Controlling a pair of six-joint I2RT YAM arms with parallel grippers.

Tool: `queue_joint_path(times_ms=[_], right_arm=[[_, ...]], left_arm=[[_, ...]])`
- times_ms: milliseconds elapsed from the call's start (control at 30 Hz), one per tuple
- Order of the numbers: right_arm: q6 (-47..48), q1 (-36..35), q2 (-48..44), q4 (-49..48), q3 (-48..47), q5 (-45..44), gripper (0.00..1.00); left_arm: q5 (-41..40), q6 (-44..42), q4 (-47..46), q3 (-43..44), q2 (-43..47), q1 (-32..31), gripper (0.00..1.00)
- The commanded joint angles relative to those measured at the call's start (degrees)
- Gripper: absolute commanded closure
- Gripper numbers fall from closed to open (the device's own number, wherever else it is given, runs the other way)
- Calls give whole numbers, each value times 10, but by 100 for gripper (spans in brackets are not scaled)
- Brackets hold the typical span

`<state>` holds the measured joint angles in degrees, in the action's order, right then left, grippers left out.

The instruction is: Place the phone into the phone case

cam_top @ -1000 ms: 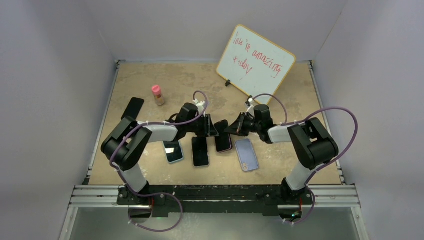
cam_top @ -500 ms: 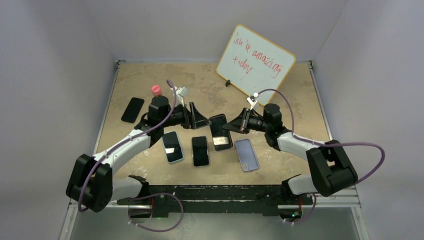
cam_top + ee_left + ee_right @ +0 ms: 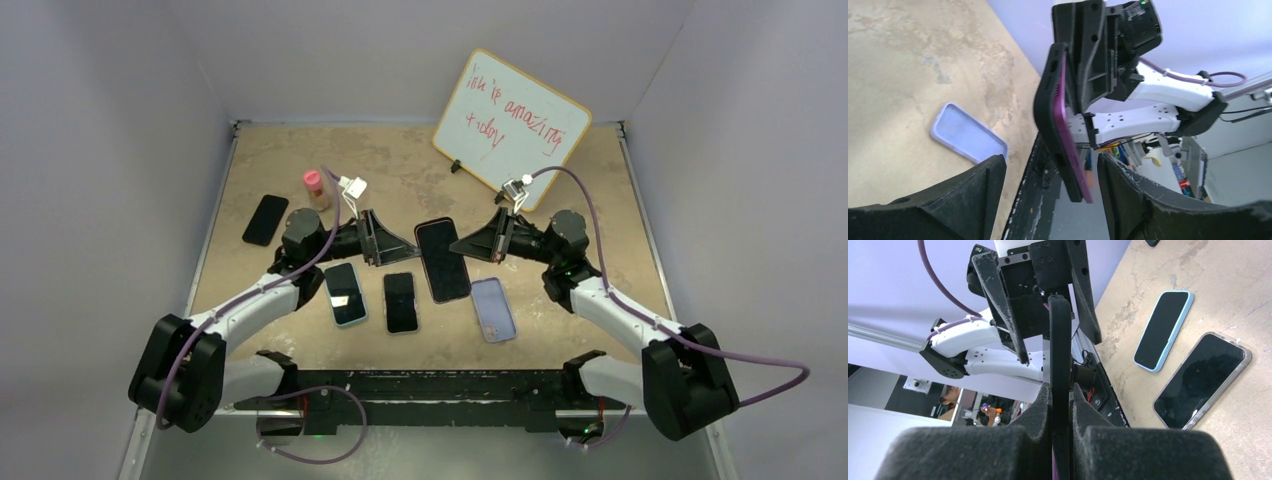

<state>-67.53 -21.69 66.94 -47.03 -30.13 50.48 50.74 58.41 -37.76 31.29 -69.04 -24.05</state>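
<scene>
Mid-air release. The left gripper, closed against the phone a few seconds ago, now stands with its jaws apart and has drawn back to its own side, so that a clear gap separates its fingers from the phone. The right gripper is clamped on the phone's far edge and carries it alone, raised off the counter between the two grippers. In the left wrist view the phone's purple edge sits inside a black phone case, directly ahead of the open left gripper. Whether every corner is seated cannot be told from these views. An empty lavender case lies flat on the counter below the right gripper, and a light-blue cased phone and a clear-cased phone lie below the left gripper. The release suggests that the pressing step is over or paused. The task appears close to done, pending a check of the fit and a set-down.
</scene>
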Motion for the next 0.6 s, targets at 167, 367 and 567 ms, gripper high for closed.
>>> queue_joint_path(times_ms=[167, 367, 567], right_arm=[[-29, -20, -7, -29, -23, -6, 100], [-62, -30, 14, -76, -16, -11, 100], [-40, -31, 19, -37, -9, -26, 80]], left_arm=[[17, 69, -146, -15, -15, -5, 41], [2, 75, -159, -24, -41, -17, 62], [-31, 94, -104, -26, -45, -18, 98]])
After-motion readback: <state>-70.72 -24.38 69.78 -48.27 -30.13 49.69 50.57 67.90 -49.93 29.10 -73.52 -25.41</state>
